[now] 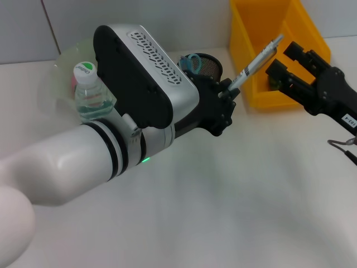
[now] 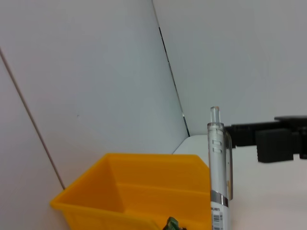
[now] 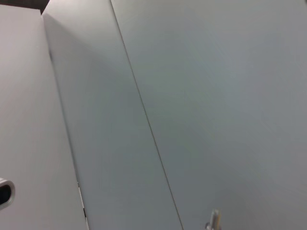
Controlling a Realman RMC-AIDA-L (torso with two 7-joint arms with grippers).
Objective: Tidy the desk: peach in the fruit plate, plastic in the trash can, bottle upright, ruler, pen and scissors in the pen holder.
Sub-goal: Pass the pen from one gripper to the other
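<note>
Silver pen (image 1: 257, 58) clamped at its lower end in the left gripper (image 1: 226, 96), tilted up over the white desk (image 1: 234, 201) toward the yellow trash can (image 1: 262, 33). Just beyond its tip, right gripper (image 1: 287, 58) with fingers apart. Behind the left arm, mesh pen holder (image 1: 209, 66) with blue scissors (image 1: 191, 61), and an upright bottle (image 1: 89, 92).

Silvery metallic-looking pen (image 1: 257, 60); glossy yellow plastic bin (image 1: 262, 33); clear plastic bottle (image 1: 90, 95); black mesh pen holder (image 1: 209, 65); matt white table (image 1: 223, 212).
</note>
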